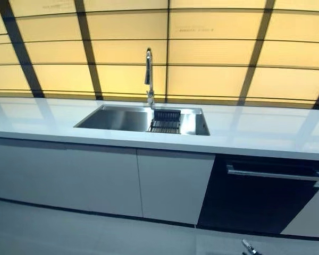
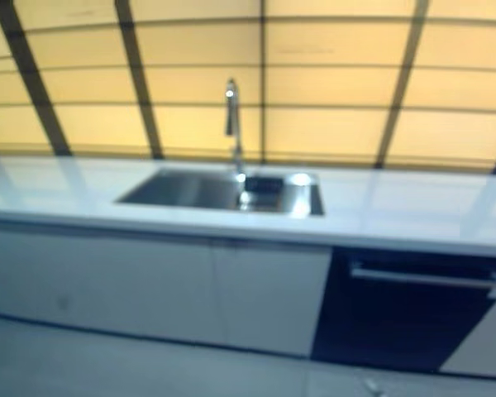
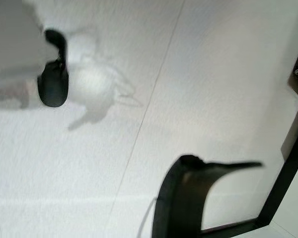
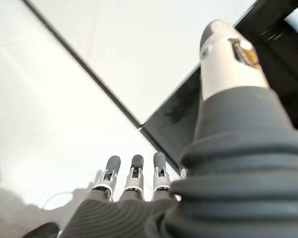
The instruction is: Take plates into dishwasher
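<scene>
No plate shows in any view. The dishwasher (image 1: pixel 255 196) is a black front under the white counter at the right, its door closed, with a silver bar handle (image 1: pixel 274 174) across the top. My right hand (image 4: pixel 133 181) hangs low in front of it. Its fingers are straight, its thumb (image 4: pixel 228 59) is apart, and it holds nothing. One fingertip (image 1: pixel 248 247) pokes in at the bottom edge of the left eye view. Of my left hand (image 3: pixel 52 84), nothing shows in either eye view.
A steel sink (image 1: pixel 122 119) is set in the white counter (image 1: pixel 266 127), with a tall faucet (image 1: pixel 149 74) behind it and a dark rack (image 1: pixel 165 122) in its right half. White cabinet doors (image 1: pixel 95 178) stand left of the dishwasher. Behind the counter is a yellow panelled wall.
</scene>
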Tool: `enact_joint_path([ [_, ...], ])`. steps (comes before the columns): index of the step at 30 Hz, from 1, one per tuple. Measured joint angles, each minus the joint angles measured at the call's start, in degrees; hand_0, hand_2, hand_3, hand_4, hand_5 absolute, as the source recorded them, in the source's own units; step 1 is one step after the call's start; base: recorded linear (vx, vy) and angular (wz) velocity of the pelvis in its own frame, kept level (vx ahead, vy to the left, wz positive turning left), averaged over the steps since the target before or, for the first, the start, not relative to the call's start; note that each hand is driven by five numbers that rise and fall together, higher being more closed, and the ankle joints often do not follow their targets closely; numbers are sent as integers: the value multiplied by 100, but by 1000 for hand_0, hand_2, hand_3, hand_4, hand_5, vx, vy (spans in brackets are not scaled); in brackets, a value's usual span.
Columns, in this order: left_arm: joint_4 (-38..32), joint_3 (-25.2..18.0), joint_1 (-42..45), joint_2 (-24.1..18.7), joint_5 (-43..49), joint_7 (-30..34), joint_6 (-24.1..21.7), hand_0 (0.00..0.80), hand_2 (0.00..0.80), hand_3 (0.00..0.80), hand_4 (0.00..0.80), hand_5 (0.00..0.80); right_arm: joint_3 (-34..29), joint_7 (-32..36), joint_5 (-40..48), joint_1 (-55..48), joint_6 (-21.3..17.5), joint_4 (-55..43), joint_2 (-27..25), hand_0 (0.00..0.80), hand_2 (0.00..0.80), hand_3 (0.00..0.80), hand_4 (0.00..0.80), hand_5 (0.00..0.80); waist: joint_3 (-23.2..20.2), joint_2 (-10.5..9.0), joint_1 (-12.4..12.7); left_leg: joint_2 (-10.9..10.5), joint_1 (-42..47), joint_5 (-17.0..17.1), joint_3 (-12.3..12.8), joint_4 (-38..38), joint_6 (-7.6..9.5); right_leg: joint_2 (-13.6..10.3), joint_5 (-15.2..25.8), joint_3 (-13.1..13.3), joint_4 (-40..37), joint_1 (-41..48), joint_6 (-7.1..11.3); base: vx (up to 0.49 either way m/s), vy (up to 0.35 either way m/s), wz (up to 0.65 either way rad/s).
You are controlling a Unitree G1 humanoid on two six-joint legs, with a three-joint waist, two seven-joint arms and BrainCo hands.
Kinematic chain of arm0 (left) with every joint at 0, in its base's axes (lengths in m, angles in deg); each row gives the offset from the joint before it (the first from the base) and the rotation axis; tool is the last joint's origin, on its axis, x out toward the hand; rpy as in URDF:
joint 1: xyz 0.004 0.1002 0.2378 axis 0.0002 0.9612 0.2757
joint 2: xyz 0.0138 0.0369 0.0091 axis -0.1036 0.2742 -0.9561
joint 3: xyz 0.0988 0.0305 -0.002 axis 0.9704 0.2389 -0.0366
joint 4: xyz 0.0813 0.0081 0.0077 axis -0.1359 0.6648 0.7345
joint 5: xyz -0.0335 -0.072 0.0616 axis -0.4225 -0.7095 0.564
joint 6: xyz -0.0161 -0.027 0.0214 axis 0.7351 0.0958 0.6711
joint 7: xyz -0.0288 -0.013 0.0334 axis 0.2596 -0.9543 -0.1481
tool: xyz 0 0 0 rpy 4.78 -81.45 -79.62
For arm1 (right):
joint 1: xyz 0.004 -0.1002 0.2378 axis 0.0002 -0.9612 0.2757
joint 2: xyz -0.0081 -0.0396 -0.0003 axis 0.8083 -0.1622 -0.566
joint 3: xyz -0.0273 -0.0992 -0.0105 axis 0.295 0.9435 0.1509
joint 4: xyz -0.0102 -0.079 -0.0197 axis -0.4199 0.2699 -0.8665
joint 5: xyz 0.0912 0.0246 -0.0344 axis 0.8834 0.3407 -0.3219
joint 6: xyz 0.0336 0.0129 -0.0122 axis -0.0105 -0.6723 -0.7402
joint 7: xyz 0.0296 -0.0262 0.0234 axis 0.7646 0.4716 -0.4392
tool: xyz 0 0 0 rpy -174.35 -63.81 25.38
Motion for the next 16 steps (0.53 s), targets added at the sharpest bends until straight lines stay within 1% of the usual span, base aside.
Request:
enact_joint_path([
  [1,-1,0,-42,5,1,8,13,0,0,0,0,0,93,44,-164,-95,-9,44,61,0,0,0,0,0,-13,-10,3,3,18,21,2,-27,-13,3,1,-2,-1,0,1,-58,30,-1],
  [2,0,1,-68,23,1,9,48,0,0,0,0,0,238,67,-326,-243,-3,122,234,0,0,0,0,0,-30,-36,0,2,61,42,9,-26,-31,5,2,3,1,7,0,-57,37,-2],
  [5,30,3,-74,86,0,3,173,0,0,0,0,0,349,150,-405,-525,34,336,651,0,0,0,0,0,-108,-74,-16,0,61,41,15,-31,-26,3,1,8,2,7,-1,-33,48,-1],
  [7,83,4,-38,156,-1,46,234,0,0,0,0,0,344,147,-380,-667,47,526,930,0,0,0,0,0,-125,-82,-132,-5,61,26,24,-35,-3,-7,-5,12,3,26,-7,-20,62,-2],
  [10,208,21,-29,263,0,104,283,0,0,0,0,0,303,88,-311,-678,-29,521,977,0,0,0,0,0,-132,-60,-181,-3,82,26,113,-56,-3,-9,-4,90,2,-9,-24,-56,32,-11],
  [11,208,23,-30,277,1,111,281,0,0,0,0,0,303,67,-282,-680,-37,521,976,0,0,0,0,0,-131,-58,-191,-2,83,27,117,-55,-2,-7,0,94,2,-10,-25,-37,15,-5],
  [12,223,71,-22,328,4,132,271,0,0,0,0,0,303,15,-278,-679,-62,530,973,0,0,0,0,0,-137,-41,-263,0,85,32,118,-57,6,-7,3,96,-3,-8,-27,0,0,0],
  [16,241,259,-19,408,117,105,229,0,0,0,0,0,382,22,-429,-738,-214,518,974,0,0,0,0,0,-176,5,-275,4,88,33,123,-57,7,-1,3,101,-18,-10,-27,0,0,0],
])
